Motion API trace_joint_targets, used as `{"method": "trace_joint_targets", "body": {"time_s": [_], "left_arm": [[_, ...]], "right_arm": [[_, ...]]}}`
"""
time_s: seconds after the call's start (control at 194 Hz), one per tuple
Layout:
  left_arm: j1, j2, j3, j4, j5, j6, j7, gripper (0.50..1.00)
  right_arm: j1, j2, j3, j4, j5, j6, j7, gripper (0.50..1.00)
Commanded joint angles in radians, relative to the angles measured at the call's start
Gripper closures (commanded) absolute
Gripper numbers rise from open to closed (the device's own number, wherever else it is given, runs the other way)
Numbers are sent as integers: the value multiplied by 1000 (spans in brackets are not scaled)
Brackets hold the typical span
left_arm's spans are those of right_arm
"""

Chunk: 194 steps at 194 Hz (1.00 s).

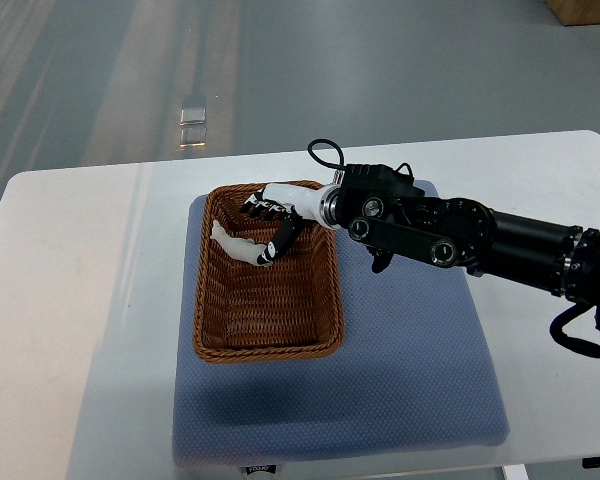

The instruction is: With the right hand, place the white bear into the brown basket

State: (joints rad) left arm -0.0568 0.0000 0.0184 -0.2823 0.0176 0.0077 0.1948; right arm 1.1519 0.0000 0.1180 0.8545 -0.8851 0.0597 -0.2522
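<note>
The white bear lies inside the brown wicker basket, in its far left part, close to the back wall. My right hand reaches in from the right and hovers over the far end of the basket. Its fingers are spread loosely above the bear, and one fingertip sits right at the bear's near end. The fingers do not close around the bear. The left arm is out of view.
The basket stands on a blue-grey mat on a white table. The dark right forearm crosses above the mat's far right part. The floor lies beyond the table's far edge.
</note>
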Motion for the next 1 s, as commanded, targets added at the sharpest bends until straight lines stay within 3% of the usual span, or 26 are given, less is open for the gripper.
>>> {"method": "trace_joint_targets", "body": {"time_s": [0.0, 0.67, 0.835, 0.994], "left_arm": [[0, 0, 0, 0, 1, 0, 0, 500], [0, 0, 0, 0, -1, 0, 0, 500], [2, 0, 0, 0, -1, 0, 0, 500], [2, 0, 2, -1, 1, 0, 0, 500]], "right_arm": [[0, 0, 0, -9, 0, 0, -1, 644], [143, 0, 66, -15, 21, 26, -1, 630], [164, 0, 331, -15, 94, 22, 7, 583], [17, -25, 679, -17, 216, 18, 21, 576]]}}
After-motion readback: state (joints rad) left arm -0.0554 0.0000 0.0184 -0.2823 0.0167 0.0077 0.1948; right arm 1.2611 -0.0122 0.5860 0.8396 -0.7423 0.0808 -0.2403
